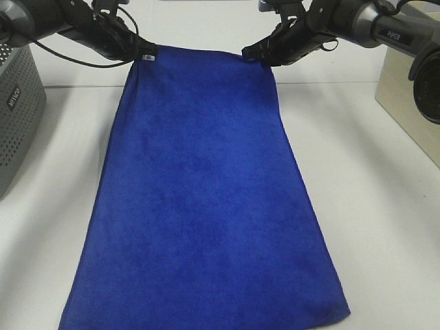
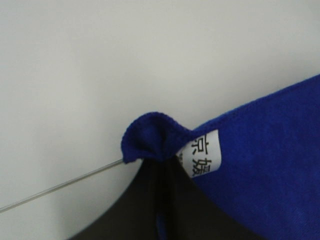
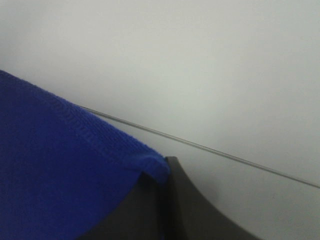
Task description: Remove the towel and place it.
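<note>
- Exterior high view: the towel (image 1: 206, 199) hangs spread out, a broad royal-blue sheet held up by its two top corners over the white bench (image 1: 385, 206). The left claw (image 1: 141, 51) pinches the corner bearing the white tag (image 1: 149, 58); the right claw (image 1: 258, 53) pinches the opposite corner. A grey perforated container (image 1: 17, 117) stands at the left edge and a beige box (image 1: 409, 110) at the right; the contents of neither can be seen.
- Left wrist view: black jaws closed on a bunched towel corner (image 2: 150, 137), the printed tag (image 2: 202, 152) just beside them.
- Right wrist view: black jaws closed on the towel's hemmed corner (image 3: 150, 165).
</note>
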Controlling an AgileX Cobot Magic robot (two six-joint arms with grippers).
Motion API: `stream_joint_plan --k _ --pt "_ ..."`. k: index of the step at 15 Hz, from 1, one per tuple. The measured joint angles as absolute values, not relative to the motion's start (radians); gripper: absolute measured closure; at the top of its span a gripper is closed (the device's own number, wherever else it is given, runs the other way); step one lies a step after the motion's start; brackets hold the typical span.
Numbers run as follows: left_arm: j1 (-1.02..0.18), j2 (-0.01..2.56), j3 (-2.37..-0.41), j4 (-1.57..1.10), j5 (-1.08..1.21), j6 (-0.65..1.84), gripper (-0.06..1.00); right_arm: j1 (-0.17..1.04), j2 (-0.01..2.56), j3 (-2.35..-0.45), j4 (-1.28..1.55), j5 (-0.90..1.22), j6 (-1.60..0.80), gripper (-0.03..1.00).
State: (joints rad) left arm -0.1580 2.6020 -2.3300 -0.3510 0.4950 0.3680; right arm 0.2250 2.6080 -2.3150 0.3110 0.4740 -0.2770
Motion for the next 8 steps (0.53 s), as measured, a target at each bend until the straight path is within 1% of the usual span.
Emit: stream_joint_plan --k 8 --pt "-0.158 2.667 -2.33 -0.352 0.448 0.369 0.93 0.225 2.658 -2.315 0.311 0.438 -0.279 0.95"
